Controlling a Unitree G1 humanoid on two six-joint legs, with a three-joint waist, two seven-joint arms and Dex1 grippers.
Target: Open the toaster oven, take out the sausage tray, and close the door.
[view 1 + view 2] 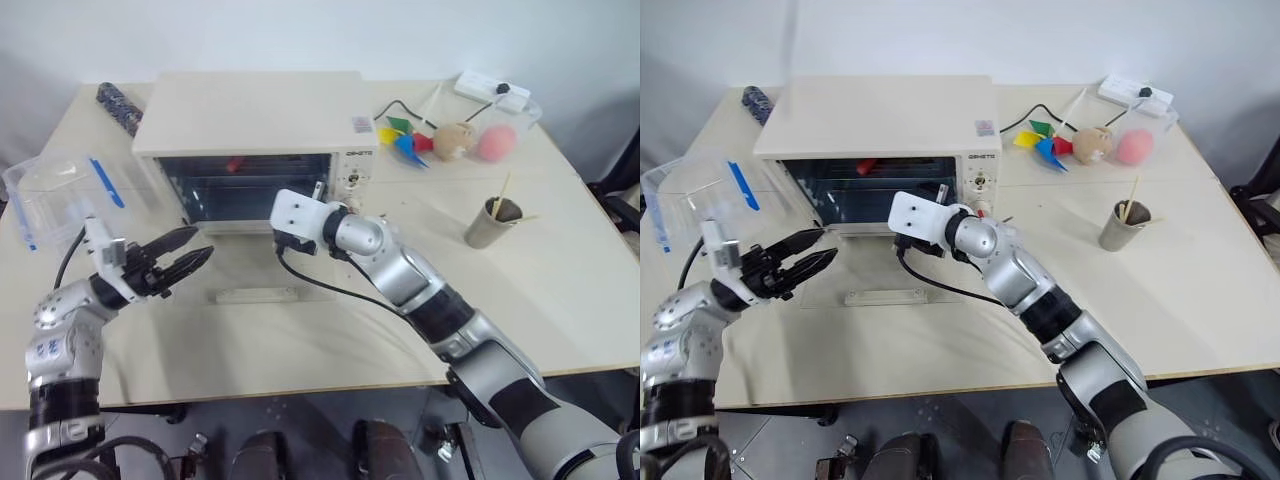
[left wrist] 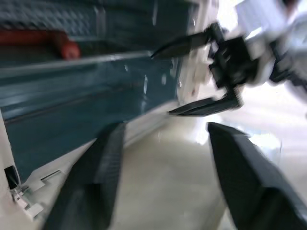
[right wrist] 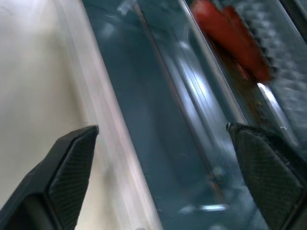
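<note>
The cream-white toaster oven (image 1: 250,110) stands at the back of the table. Its glass door lies folded down flat on the table, with the bar handle (image 1: 255,294) nearest me. Inside, a red sausage (image 3: 230,38) lies on the tray (image 2: 72,60). My right gripper (image 2: 161,84) is open at the right part of the oven's mouth, just over the lowered door, fingers pointing in toward the tray and holding nothing. My left gripper (image 1: 200,243) is open and empty, hovering at the door's left edge, in front of the oven's left corner.
A clear plastic container (image 1: 55,195) with a blue strip sits left of the oven. A cup with sticks (image 1: 490,222), small toys (image 1: 455,140) and a power strip (image 1: 490,88) lie to the right. A dark patterned object (image 1: 118,103) is at the back left.
</note>
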